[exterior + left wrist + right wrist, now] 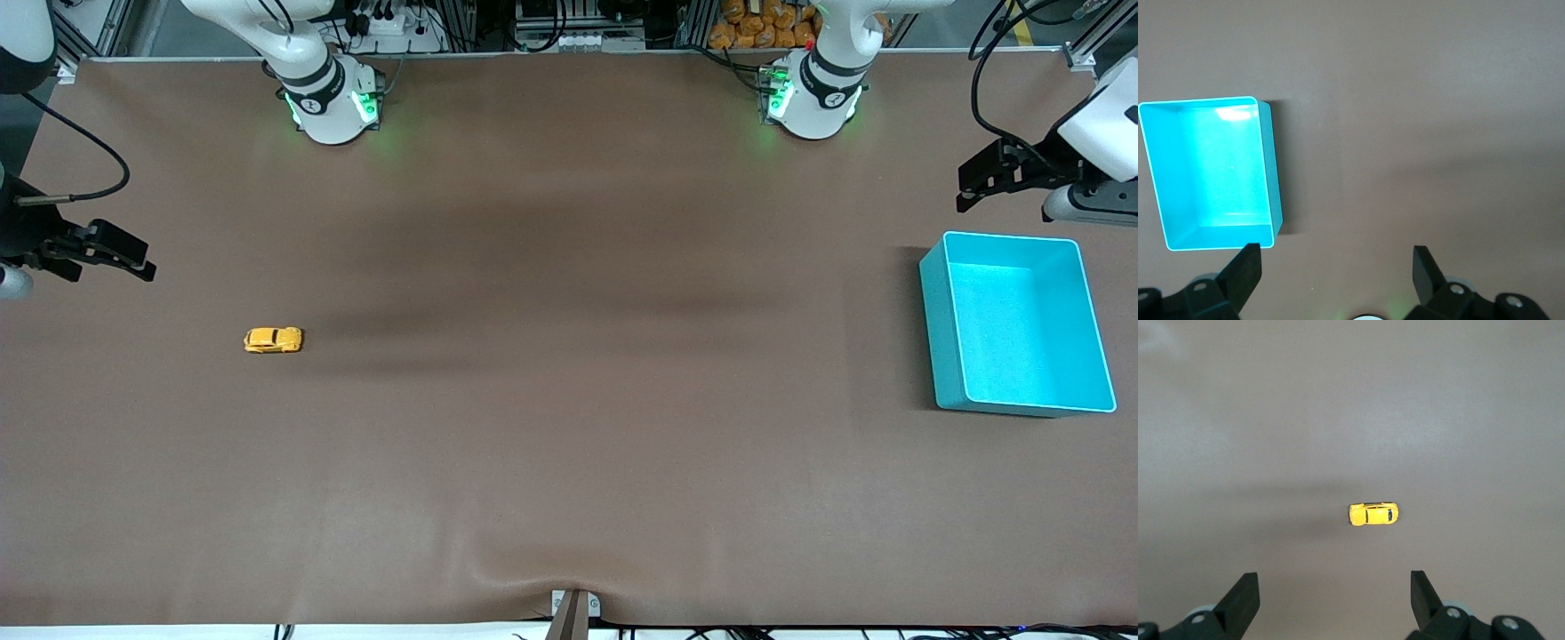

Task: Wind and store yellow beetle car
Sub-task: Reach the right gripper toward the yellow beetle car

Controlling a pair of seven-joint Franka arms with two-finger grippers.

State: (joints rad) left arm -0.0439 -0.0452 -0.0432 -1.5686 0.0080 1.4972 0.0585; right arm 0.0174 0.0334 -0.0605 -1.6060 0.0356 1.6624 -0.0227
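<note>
The yellow beetle car (273,340) rests on the brown table toward the right arm's end, standing on its wheels; it also appears small in the right wrist view (1373,514). My right gripper (133,260) hangs open and empty above the table's edge at that end, well apart from the car (1335,583). A turquoise bin (1016,322) sits empty toward the left arm's end, and its rim (1265,167) shows in the left wrist view. My left gripper (973,188) hovers open and empty beside the bin (1336,260).
Both arm bases (333,102) (813,93) stand along the table's back edge with green lights on. A small bracket (573,609) juts at the table's front edge. A wide stretch of bare brown table lies between the car and the bin.
</note>
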